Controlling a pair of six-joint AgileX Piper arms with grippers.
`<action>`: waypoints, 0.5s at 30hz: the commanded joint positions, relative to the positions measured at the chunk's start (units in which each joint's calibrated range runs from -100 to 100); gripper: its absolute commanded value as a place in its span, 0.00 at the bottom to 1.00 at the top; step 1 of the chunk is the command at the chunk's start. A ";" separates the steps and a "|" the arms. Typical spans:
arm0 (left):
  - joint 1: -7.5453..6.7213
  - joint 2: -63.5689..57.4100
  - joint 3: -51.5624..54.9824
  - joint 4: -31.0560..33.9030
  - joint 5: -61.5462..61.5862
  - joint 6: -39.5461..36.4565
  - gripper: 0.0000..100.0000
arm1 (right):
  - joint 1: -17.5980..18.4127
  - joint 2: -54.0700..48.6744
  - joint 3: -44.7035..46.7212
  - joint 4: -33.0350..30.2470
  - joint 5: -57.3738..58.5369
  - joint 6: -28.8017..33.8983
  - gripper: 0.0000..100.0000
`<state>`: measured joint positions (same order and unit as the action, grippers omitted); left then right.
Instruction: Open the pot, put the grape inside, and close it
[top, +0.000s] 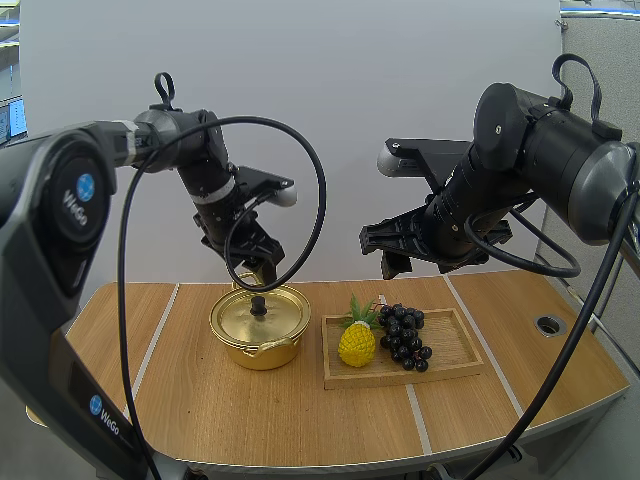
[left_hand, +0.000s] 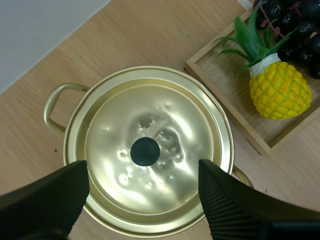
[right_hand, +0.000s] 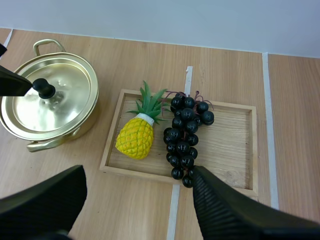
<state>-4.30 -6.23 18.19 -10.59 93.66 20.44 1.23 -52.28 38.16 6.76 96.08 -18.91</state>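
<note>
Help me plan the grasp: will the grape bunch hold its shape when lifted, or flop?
Probably floppy: the grapes are many separate berries on thin stems, so the bunch may sag or swing. Their round, glossy skins could slip in a pinch. Pushed, it might roll against the pineapple lying beside it in the tray.

table (top: 200, 400): you have a light wooden top with rounded near corners, crossed by pale strips (top: 157, 338) that run from near to far.
tray (top: 455, 345): you'll find it right of the table's middle, shallow, wooden, lying flat with its long side left to right.
pineapple (top: 357, 343): look inside the tray's left end; it is small and yellow, green leaves towards the far side.
cable hole (top: 549, 324): you can spot it far right on the table, apart from the tray.
</note>
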 joint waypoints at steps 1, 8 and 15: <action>-0.19 5.94 -0.47 0.39 -1.63 0.19 1.00 | 0.10 -0.46 -0.43 0.23 -0.71 -0.07 1.00; -0.19 8.33 -0.47 0.26 -4.16 0.19 1.00 | 0.10 -0.46 -0.43 0.23 -1.70 -0.07 1.00; -0.19 11.00 -0.64 0.26 -5.42 0.19 1.00 | 0.10 -0.46 -0.43 0.23 -1.70 -0.07 1.00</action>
<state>-4.30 2.30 18.19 -10.22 90.36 20.44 1.23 -52.28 38.16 6.76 95.67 -18.91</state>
